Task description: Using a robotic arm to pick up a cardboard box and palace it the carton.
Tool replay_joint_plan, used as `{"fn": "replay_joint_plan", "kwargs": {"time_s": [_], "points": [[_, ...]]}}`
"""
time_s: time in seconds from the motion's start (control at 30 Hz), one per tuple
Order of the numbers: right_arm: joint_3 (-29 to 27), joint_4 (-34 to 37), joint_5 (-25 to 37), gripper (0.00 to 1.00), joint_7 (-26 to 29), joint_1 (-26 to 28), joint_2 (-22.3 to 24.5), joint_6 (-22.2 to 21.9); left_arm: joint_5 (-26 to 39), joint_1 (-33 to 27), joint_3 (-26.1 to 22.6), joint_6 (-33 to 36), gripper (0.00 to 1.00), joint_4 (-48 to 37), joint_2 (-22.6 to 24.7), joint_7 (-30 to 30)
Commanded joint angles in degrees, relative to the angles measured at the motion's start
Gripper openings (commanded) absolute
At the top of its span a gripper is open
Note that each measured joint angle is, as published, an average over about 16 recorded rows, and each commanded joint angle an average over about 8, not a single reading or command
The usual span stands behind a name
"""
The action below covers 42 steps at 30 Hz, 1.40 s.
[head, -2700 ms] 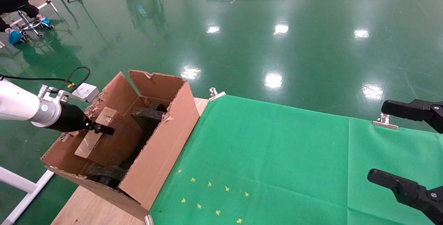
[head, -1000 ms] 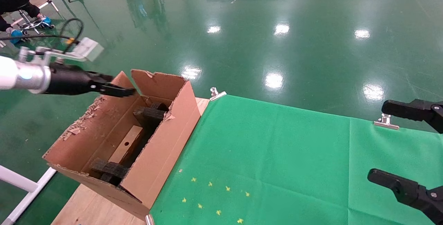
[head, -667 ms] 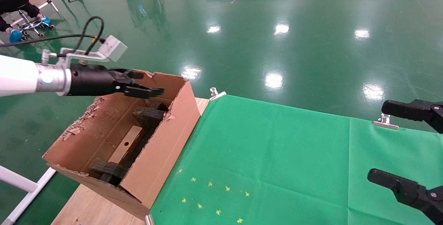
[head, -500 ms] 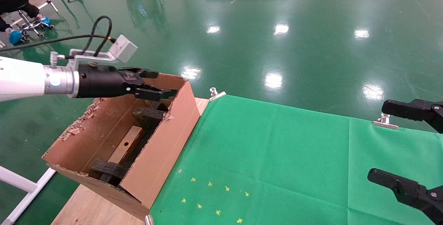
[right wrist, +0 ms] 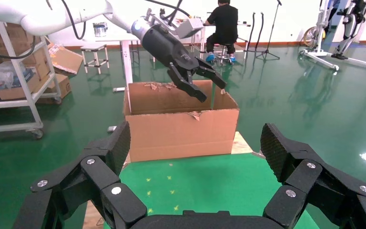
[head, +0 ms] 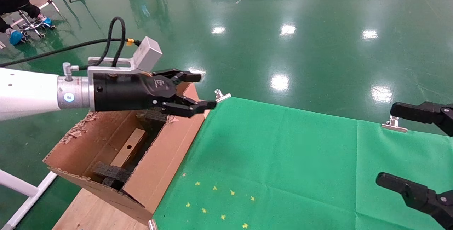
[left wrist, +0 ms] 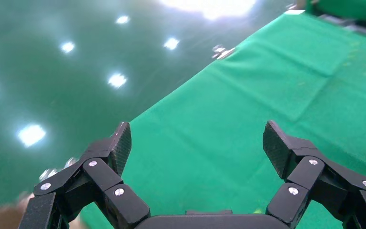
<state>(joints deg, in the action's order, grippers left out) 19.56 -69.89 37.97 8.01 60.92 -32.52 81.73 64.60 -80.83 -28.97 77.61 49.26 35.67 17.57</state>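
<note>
Down inside the carton point(head: 166, 159) lies the cardboard box point(head: 129, 148), well below the left gripper's point(head: 198, 92) wide, empty fingers point(head: 184, 109).

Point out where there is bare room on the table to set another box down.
The green cloth is bare from the carton across to the right gripper, bounded at the back by two metal clips. Only small yellow marks dot the near edge. The carton is crowded: cardboard box and foam blocks, with the left gripper above its rim.

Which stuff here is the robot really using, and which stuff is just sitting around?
Part of the job:
left gripper, open, above the carton's rim
cardboard box, lying inside the carton
carton

Just around:
right gripper, parked
green cloth
metal clips
</note>
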Motion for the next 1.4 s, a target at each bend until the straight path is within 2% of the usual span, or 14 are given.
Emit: {"fn": "replay_joint_plan", "kwargs": {"time_s": [0.03, 0.87, 1.4], "points": [[0.0, 0.0, 0.0, 1.0, 0.0, 0.0, 0.0, 0.0, -1.7, 1.5, 1.0, 0.6, 1.0, 1.8, 0.0, -0.5], [0.0, 0.0, 0.0, 1.0, 0.0, 0.0, 0.0, 0.0, -23.4, 19.8, 13.3, 8.3, 1.0, 25.0, -0.7, -6.9], [0.0, 0.0, 0.0, 1.0, 0.0, 0.0, 0.0, 0.0, -23.4, 19.8, 13.3, 8.3, 1.0, 24.9, -0.7, -6.9]]}}
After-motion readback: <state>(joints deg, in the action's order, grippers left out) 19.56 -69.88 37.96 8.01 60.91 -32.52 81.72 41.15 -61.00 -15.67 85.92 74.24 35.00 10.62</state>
